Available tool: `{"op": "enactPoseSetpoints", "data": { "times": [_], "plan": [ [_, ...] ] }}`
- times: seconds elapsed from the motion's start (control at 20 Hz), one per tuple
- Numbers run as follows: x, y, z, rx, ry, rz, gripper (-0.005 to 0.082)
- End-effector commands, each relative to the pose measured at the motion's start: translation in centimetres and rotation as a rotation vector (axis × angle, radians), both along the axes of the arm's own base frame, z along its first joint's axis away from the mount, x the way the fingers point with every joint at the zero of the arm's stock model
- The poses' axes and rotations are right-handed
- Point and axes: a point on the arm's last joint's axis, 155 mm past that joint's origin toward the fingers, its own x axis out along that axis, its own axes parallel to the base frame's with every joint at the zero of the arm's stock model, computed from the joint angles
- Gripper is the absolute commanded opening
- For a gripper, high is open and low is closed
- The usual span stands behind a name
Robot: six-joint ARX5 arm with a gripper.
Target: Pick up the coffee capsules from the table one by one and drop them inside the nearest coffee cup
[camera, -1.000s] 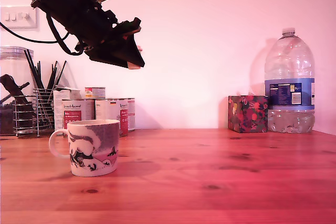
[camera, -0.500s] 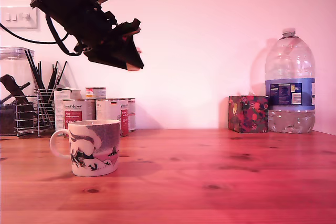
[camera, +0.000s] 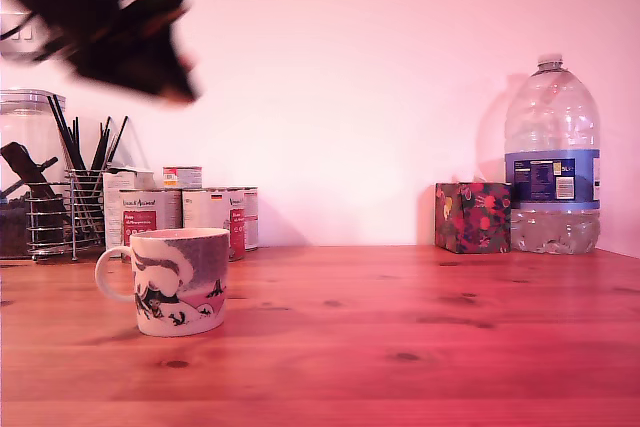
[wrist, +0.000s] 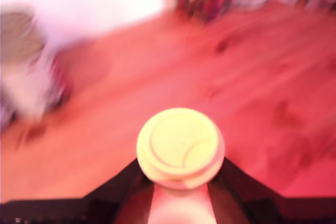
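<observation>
Swung leftward, blurred; our pincer (camera: 165, 72) apparently clamps capsule (wrist: 180, 148). Risk: fast swing overshoots cup (camera: 180, 280), capsule dropping onto surface (camera: 420, 337).

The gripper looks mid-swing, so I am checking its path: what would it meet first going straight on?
Probably nothing near; the gripper, holding a coffee capsule, points down at wood. Blur leaves depth unclear.

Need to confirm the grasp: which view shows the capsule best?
The wrist view: the coffee capsule, a pale round disc, fills the middle, sitting in the tool. The exterior view shows only the blurred tool; no capsule is visible there.
</observation>
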Motion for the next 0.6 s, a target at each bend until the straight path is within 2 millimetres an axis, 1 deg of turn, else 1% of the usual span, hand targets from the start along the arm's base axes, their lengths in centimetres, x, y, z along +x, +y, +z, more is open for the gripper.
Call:
{"op": "enactPoseSetpoints", "data": {
  "times": [0.0,0.15,0.2,0.4,0.55],
  "plan": [
    [-1.2,0.9,-1.2,-0.008,0.023,0.021,0.0214],
    [-3.2,1.7,-3.1,0.000,0.071,0.029,0.0214],
    [-3.6,1.8,-3.6,0.007,0.089,0.028,0.0214],
    [-3.8,1.6,-4.0,0.020,0.099,0.016,0.0214],
    [-3.6,1.3,-4.9,0.043,0.153,0.013,0.0214]
  ]
}}
